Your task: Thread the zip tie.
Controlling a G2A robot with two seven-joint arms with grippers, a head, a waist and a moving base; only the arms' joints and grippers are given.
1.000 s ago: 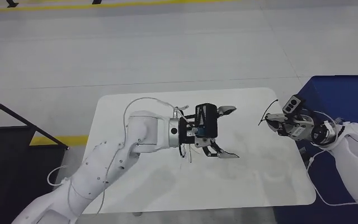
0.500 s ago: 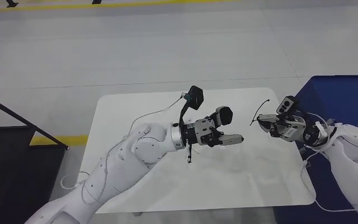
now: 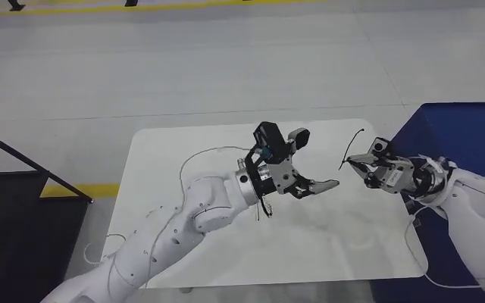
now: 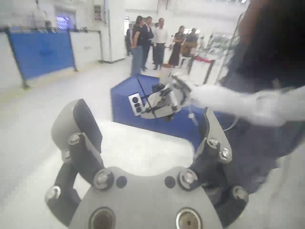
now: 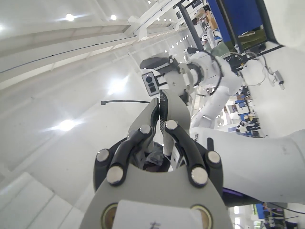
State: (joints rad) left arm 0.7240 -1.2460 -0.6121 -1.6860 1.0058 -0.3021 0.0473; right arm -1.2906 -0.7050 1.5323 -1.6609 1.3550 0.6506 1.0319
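The left gripper (image 3: 312, 161), wide and empty, is rolling round to face the right gripper (image 3: 358, 161), which is edging nearer, pinching the tie (image 3: 350, 146) jutting from its tips, so threading is probably getting close.

Zip tie (image 5: 124, 101) — matt black plastic; table (image 3: 155, 170) — smooth, white, slightly glossy.

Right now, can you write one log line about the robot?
left hand: open, over table | right hand: shut on zip tie | zip tie: not threaded yet
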